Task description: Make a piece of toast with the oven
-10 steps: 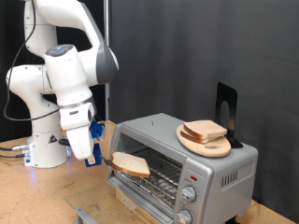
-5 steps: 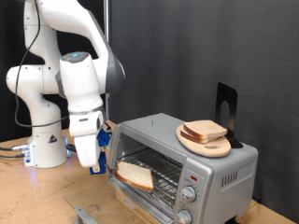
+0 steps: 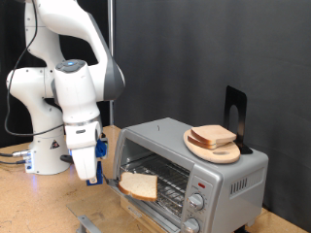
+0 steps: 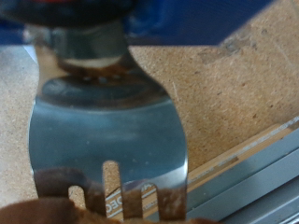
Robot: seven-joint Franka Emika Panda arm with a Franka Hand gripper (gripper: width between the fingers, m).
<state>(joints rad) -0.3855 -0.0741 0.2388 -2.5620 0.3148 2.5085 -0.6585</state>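
The piece of toast (image 3: pixel 140 183), pale with a tan crust, sits speared on a shiny metal fork (image 4: pixel 105 140) at the mouth of the oven (image 3: pixel 190 173), tilted over its wire rack (image 3: pixel 171 181). The pincer (image 3: pixel 90 170) is clenched on the fork's handle, just to the exterior view's left of the oven. On the boxy silver oven's top rests a round wooden plate (image 3: pixel 224 151) carrying more bread slices (image 3: pixel 212 135). Everything stands on a chipboard table (image 3: pixel 39 204).
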